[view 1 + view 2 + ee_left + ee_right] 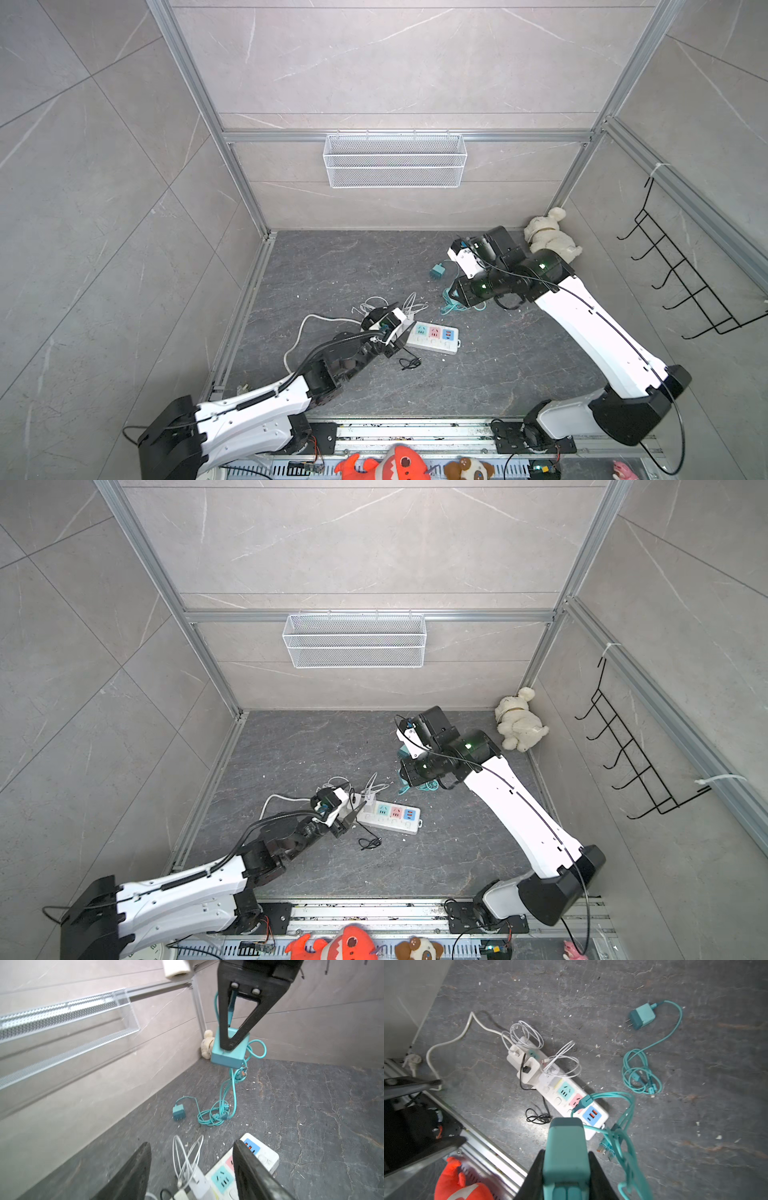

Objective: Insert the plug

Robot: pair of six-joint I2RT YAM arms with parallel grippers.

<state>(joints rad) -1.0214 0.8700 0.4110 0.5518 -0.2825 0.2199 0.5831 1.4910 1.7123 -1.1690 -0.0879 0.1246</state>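
dark veined stone-look floor (332,270), matte, flecked w/ white crumbs. a long white plastic power strip (564,1093) lies flat near the middle. right wrist view shows its full length: white chargers (529,1070) plugged at one end, then free teal & pink sockets, then a blue usb block. in both top views the left gripper (401,332) partly hides the plugged end. only the left wrist view shows the right gripper (227,1046) side-on, raised off the floor, not touching the strip. its black fingers pinch the teal charger (565,1142), a boxy round-edged block w/ teal cable (232,1093) hanging in loops. left gripper is spread abt halfway, holding nothing, fingers (135,1172) either side of a white charger & thin looped white cable. second teal charger (642,1015) lies loose on the floor, prongs bare. a thin black cable (537,1118) curls beside the strip.
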